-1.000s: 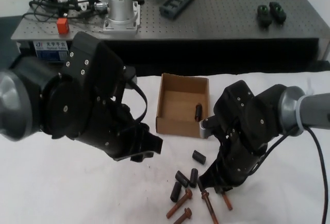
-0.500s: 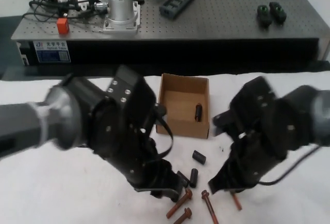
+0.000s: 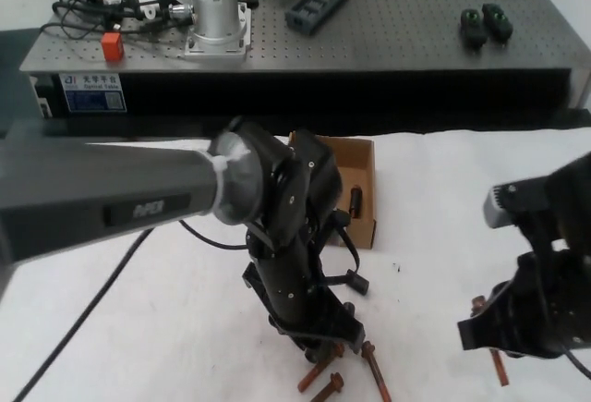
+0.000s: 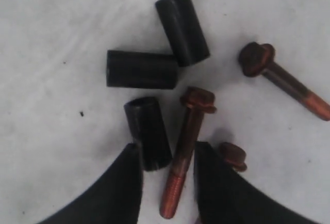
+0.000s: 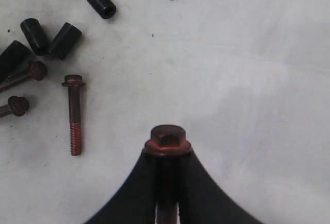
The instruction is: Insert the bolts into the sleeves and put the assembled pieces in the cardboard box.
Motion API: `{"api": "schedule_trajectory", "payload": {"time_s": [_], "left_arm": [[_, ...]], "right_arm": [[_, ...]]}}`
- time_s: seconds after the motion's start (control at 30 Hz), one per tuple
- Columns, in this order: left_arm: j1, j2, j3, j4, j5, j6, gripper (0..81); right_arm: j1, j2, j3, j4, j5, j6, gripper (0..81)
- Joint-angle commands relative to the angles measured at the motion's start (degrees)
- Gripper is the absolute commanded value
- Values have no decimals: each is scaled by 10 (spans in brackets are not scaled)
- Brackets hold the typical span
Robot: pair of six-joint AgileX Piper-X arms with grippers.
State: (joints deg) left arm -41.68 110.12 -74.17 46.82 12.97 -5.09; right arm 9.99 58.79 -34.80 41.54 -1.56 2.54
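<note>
Three black sleeves (image 4: 142, 69) and several copper bolts (image 4: 283, 80) lie in a loose pile on the white cloth. My left gripper (image 4: 167, 170) hangs low over that pile, open, with one bolt's shank (image 4: 178, 177) and the end of a sleeve (image 4: 148, 134) between its fingers. In the high view it stands at the pile (image 3: 319, 333), in front of the cardboard box (image 3: 367, 157). A dark assembled piece (image 3: 355, 201) lies in the box. My right gripper (image 5: 167, 183) is shut on a bolt (image 5: 167, 140), held off to the right (image 3: 496, 363).
A separate sleeve (image 5: 98, 0) lies nearer the box, and a loose bolt (image 5: 75, 113) lies at the pile's edge. A raised perforated bench (image 3: 416, 32) with a metal post (image 3: 217, 5), cables and a black tray (image 3: 319, 2) stands behind the cloth.
The left arm has swung right and come down over the pile of sleeves and bolts. The right arm has carried its bolt away from the pile toward the right.
</note>
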Motion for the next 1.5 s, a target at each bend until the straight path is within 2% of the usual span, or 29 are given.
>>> {"api": "schedule_trajectory", "payload": {"time_s": [0.0, 0.27, 0.33, 0.4, 0.47, 0.63, 0.77, 0.97, 1.03, 1.13, 1.3, 1.47], "left_arm": [[-2, 16, -18, 6, -7, 18, 243], [-2, 41, -19, 0, -11, 26, 239], [-2, 44, -19, 3, -13, 30, 184], [-2, 43, -19, 3, -13, 45, 52], [-2, 43, -21, 3, -12, 56, 0], [1, 15, -34, 12, -29, 55, 7], [12, -77, -20, -8, -25, 55, 7], [17, -251, 138, -247, 159, -6, 7], [17, -298, 198, -331, 237, -34, 7], [15, -344, 262, -427, 295, -60, 7], [14, -375, 307, -560, 335, -120, 7], [14, -376, 307, -592, 341, -131, 7]], "right_arm": [[-9, -35, 0, 15, -3, 3, 39], [-9, -53, 0, 18, -3, 3, 39], [-9, -53, 0, 18, -3, 3, 39], [-9, -53, 0, 18, -9, 3, 39], [-9, -53, 0, 8, -33, 3, 39], [-9, -89, 17, -104, -142, 3, 39], [-9, -155, 56, -233, -203, 29, 39], [-2, -190, 127, -486, -259, 220, 39], [9, -183, 136, -572, -262, 263, 39], [28, -168, 134, -658, -261, 293, 39], [52, -132, 133, -721, -261, 328, 39], [55, -124, 133, -724, -253, 328, 39]]}}
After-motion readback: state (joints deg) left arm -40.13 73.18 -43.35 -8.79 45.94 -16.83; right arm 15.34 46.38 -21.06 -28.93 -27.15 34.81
